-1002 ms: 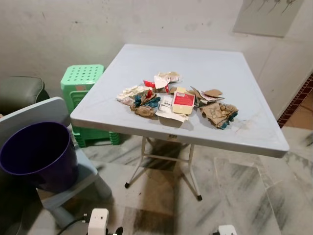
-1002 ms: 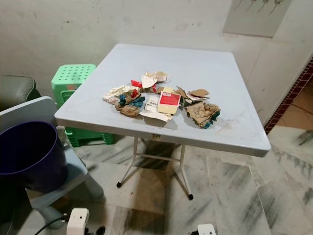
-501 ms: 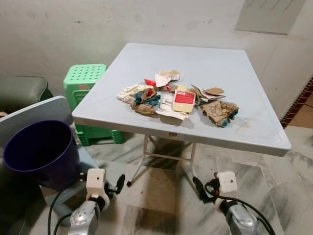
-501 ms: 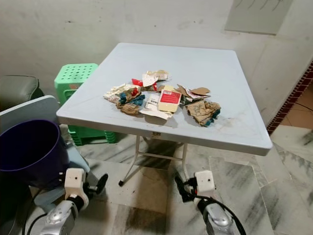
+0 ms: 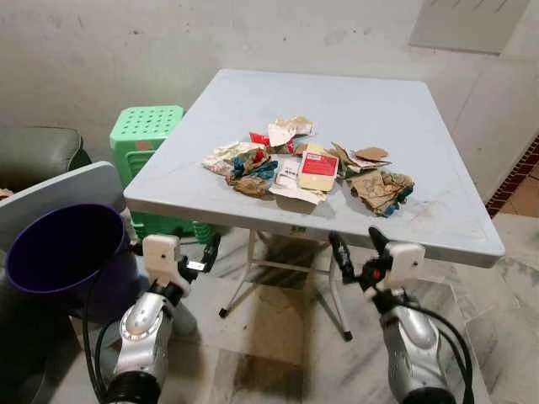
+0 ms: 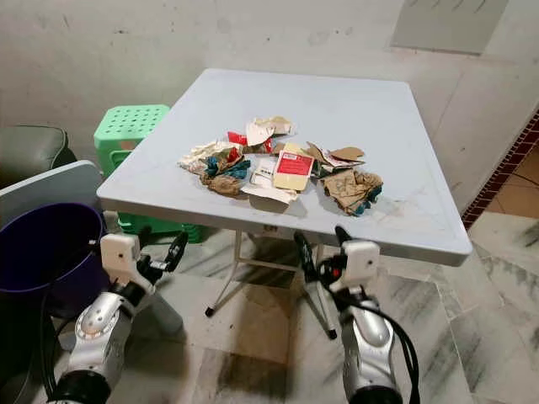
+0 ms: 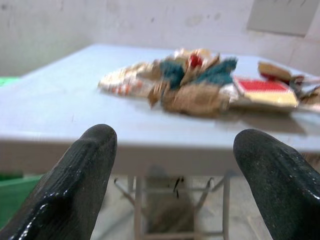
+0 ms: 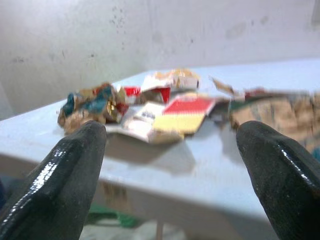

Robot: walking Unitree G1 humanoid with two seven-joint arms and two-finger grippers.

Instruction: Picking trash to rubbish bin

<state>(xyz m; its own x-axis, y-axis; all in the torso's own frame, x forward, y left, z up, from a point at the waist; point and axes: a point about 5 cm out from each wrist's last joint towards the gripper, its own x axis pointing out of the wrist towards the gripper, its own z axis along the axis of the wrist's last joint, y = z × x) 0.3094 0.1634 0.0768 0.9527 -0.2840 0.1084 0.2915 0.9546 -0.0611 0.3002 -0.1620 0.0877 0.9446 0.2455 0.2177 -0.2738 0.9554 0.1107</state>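
Bare concrete walls frame a grey folding table [image 5: 253, 202] heaped with trash [image 5: 305, 167]; both grippers, left [image 5: 197, 257] and right [image 5: 354, 249], hover empty and spread, near its edge, purple bin [image 5: 63, 252] waiting left.

I see a smooth, pale grey plastic worktop [image 5: 253, 109] with a dull sheen and scuffed smudges near its right edge. The trash [image 5: 307, 168] on it looks like crumpled brown paper, torn card and printed wrappers, all matt. My left end effector [image 7: 170, 175] and right end effector [image 8: 170, 175] have glossy black rubbery fingers [image 7: 75, 185]; the arms [image 5: 139, 324] are brushed silver metal. The purple bin [image 5: 63, 252] is smooth plastic. The floor [image 5: 278, 362] is polished veined marble.
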